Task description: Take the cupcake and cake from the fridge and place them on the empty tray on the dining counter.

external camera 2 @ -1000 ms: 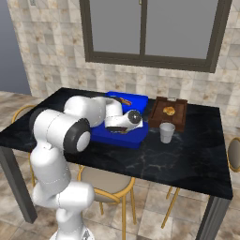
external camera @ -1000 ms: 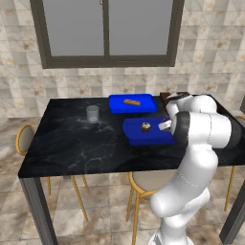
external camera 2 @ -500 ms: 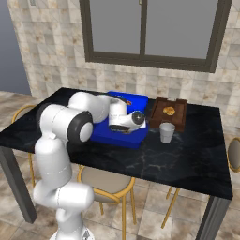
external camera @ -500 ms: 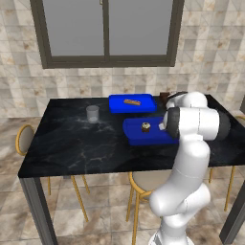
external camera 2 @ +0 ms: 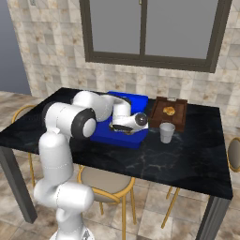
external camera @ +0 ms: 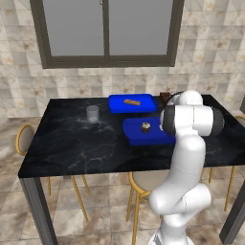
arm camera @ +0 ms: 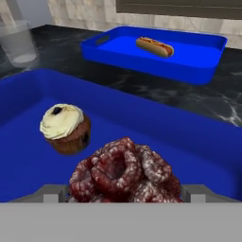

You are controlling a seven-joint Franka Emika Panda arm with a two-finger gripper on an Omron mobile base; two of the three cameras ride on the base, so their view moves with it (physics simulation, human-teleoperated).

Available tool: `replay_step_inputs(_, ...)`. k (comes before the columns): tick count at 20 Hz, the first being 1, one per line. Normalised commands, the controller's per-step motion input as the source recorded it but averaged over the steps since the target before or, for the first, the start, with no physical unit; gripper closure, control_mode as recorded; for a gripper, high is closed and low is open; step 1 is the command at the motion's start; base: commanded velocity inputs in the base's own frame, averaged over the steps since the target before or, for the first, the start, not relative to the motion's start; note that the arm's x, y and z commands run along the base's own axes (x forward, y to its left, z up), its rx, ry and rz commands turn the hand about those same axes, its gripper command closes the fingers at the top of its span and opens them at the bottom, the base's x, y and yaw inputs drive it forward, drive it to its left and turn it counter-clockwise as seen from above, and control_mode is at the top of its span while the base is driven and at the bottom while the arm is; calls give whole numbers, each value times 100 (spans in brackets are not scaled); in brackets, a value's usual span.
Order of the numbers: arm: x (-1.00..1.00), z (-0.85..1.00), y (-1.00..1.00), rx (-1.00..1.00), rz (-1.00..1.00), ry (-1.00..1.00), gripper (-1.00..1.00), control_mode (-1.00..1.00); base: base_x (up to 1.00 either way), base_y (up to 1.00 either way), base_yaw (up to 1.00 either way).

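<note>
Swinging round since a moment ago, the arm's big upper joint now sits squarer over the near edge of the tabletop (external camera: 72, 143), while the trays and cups keep their places.

Closest in the hand view, the cake (arm camera: 124, 171) fills the space right at the tool (arm camera: 124, 196). The finger tips show on either side of it, but I cannot tell whether the tool grips it or has let go. It looks low over the tray (arm camera: 28, 94), possibly resting on its floor, though the contact is hidden.

Just beyond sits the cupcake (arm camera: 64, 128), upright on the tray floor, near the cake but apart. It also shows from the left base view (external camera: 145, 127).

My read: this is the set-down and release. The good way is to open only once the cake bears on the floor, then lift straight away along the fingers, with no sideways drift toward the cupcake.

For room, the tray's far rim rises close behind both, then a strip of bare marble, then the second blue tray with the hot dog (arm camera: 154, 46). A cup (arm camera: 18, 43) stands well clear at the side. Withdrawing upward looks freest.
</note>
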Motion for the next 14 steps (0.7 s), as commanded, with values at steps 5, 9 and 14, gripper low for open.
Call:
replay_step_inputs(5, 36, 0, 7, 0, -1, 1, -100, -100, 0, 0, 0)
replay_step_inputs(9, 3, 0, 0, 0, -3, 3, -100, -100, 0, 0, 0)
replay_step_inputs(14, 0, 0, 0, 0, -3, 5, -100, -100, 0, 0, 0)
